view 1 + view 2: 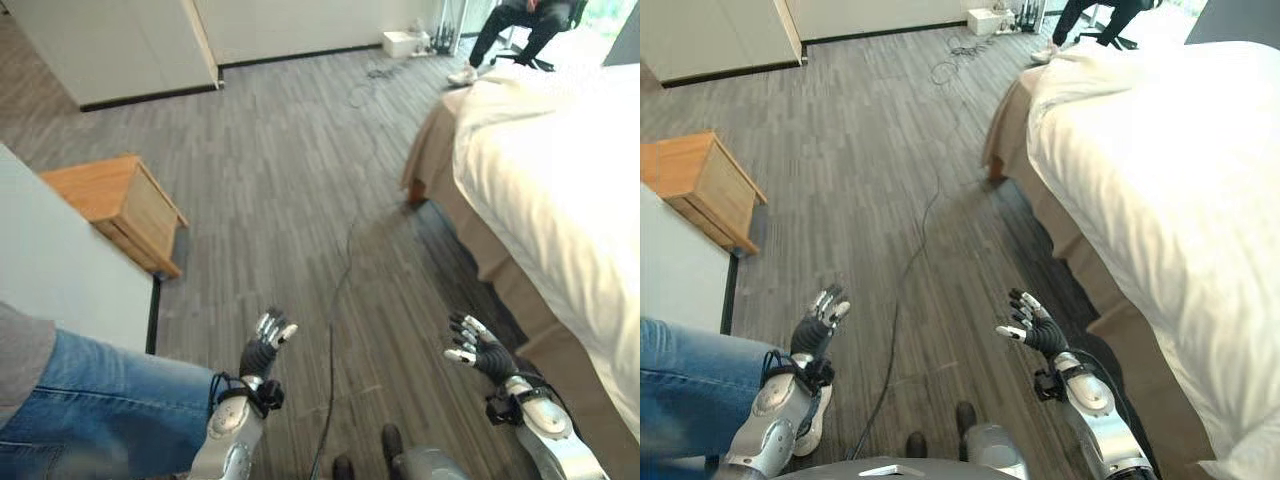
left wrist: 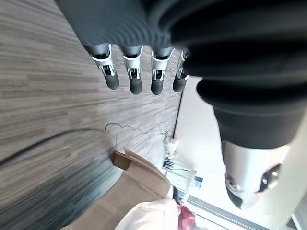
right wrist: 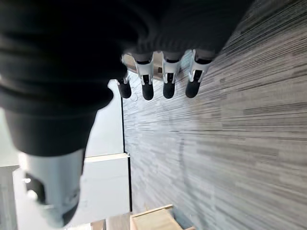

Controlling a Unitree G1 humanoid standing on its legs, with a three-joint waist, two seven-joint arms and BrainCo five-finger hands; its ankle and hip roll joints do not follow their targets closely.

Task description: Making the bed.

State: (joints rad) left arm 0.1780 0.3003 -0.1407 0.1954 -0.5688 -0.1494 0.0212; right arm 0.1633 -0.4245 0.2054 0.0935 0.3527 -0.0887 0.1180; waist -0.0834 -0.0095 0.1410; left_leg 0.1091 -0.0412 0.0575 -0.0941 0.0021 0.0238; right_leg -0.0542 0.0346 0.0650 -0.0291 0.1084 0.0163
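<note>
A: Left hand [image 1: 262,352], finger state?

B: Fingers [image 2: 135,79] extended and relaxed, a little spread, thumb apart. Nothing held, nothing touched. The hand hangs above the floor [image 1: 290,170], low in the head views, just beside a person's knee in jeans [image 1: 100,405].

A: Right hand [image 1: 1038,328]?

B: Same condition. Fingers [image 3: 168,82] straight and released, thumb clear, palm empty, over bare floor. It is near the bed [image 1: 1170,200] but apart from it; no contact with the sheet [image 1: 560,190] or the tan skirt [image 1: 1080,250].

A: Bed position?

B: On the robot's right, running away from it. White sheet on top, draped over the near edge, with the skirt showing below.

A: Other items?

B: A wooden nightstand [image 1: 125,208] on the left, against a white wall [image 1: 50,255]. A seated person [image 1: 520,25] past the far end of the bed
</note>
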